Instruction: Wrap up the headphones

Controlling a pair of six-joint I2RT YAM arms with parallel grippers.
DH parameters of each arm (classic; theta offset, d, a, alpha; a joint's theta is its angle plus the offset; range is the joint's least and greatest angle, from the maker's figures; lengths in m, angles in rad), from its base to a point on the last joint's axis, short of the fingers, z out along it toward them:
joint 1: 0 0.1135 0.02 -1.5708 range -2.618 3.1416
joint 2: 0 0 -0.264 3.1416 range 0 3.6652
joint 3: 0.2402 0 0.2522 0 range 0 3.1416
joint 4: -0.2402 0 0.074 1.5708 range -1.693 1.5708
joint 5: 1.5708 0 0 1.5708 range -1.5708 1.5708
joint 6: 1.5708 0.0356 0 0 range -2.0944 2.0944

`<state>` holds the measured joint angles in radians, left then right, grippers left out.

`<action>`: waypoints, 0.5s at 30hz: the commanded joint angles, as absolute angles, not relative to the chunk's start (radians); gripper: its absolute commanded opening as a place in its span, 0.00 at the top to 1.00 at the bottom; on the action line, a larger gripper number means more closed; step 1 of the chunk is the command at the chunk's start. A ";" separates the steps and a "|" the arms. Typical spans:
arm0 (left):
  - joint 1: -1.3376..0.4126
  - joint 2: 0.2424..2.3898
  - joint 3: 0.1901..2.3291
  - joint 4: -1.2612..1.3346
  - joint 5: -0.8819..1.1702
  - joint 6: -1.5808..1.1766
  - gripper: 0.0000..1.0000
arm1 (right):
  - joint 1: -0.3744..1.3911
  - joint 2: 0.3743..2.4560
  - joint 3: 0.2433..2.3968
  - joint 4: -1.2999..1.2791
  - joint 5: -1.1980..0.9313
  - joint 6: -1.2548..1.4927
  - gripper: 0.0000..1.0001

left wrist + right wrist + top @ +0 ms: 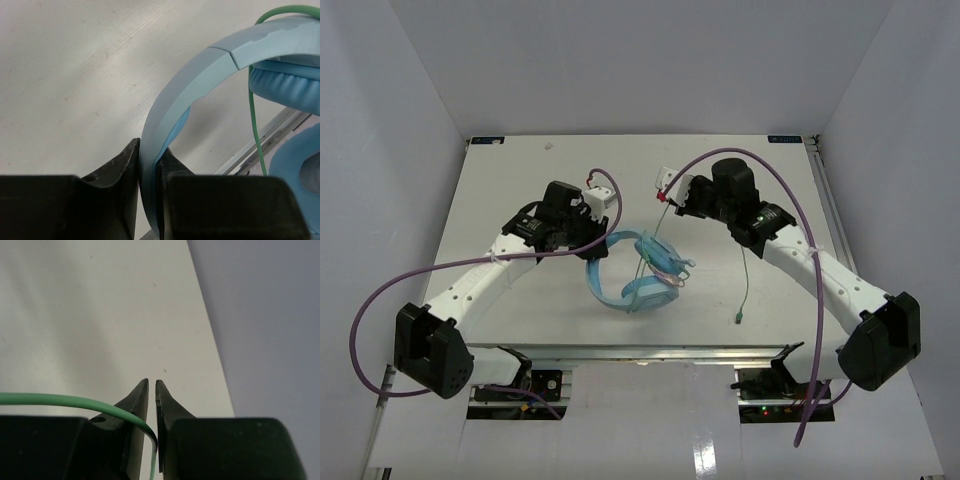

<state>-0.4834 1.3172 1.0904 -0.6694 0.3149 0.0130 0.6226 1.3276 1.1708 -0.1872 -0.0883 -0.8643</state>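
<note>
Headphones [655,262] were clamped by the band [195,85] in left jaws; right jaws stood barely parted, cord [60,400] threading through. Winding wanted light, steady tension.

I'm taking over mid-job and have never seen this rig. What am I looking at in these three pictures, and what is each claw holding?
Two white robot arms, left arm and right arm, are bolted at the near edge of a white table. The wide picture looks down from above and behind; the other two come from wrist cameras. The left gripper is clamped on the band of the light-blue headphones. Their green cord runs between the nearly closed jaws of the right gripper; whether it is pinched is unclear. The plug shows near the front edge.
</note>
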 commanded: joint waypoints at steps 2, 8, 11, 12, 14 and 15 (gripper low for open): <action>-0.493 1.221 1.111 -0.620 0.505 0.010 1.00 | 0.577 1.430 1.257 -0.138 -0.452 -0.629 0.83; -0.495 1.180 1.203 -0.630 0.506 -0.074 1.00 | 0.560 1.576 1.253 -0.076 -0.630 -0.418 0.86; -0.495 1.180 1.283 -0.629 0.508 -0.127 1.00 | 0.549 1.628 1.244 -0.046 -0.745 -0.342 0.86; -0.495 1.184 1.311 -0.628 0.508 -0.146 1.00 | 0.547 1.646 1.238 -0.031 -0.788 -0.310 0.86; -0.495 1.199 1.355 -0.626 0.496 -0.174 1.00 | 0.543 1.669 1.202 0.007 -0.863 -0.228 0.85; -0.495 1.202 1.381 -0.625 0.488 -0.193 1.00 | 0.541 1.674 1.177 0.067 -0.913 -0.198 0.85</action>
